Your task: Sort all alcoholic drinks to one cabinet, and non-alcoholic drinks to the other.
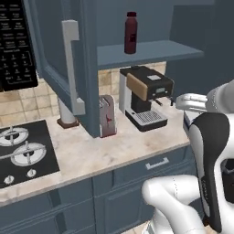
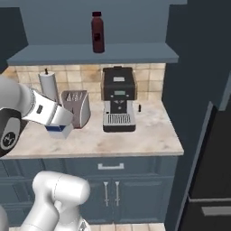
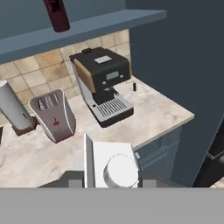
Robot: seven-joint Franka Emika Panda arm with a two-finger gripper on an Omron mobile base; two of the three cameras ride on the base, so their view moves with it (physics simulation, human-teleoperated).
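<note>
Beige stone counter [image 2: 149, 131], blue cabinets. Squat dark maroon bottle w/ red cap [image 2: 98, 32] stands upright on the open cabinet shelf [image 2: 135, 54], well above the gripper [image 2: 57, 124] and off to its left. Gripper's clenched on a white carton w/ round cap [image 3: 116, 162]. Silver toaster [image 2: 76, 108] is just beyond it, black coffee machine [image 2: 118, 99] further right.
</note>
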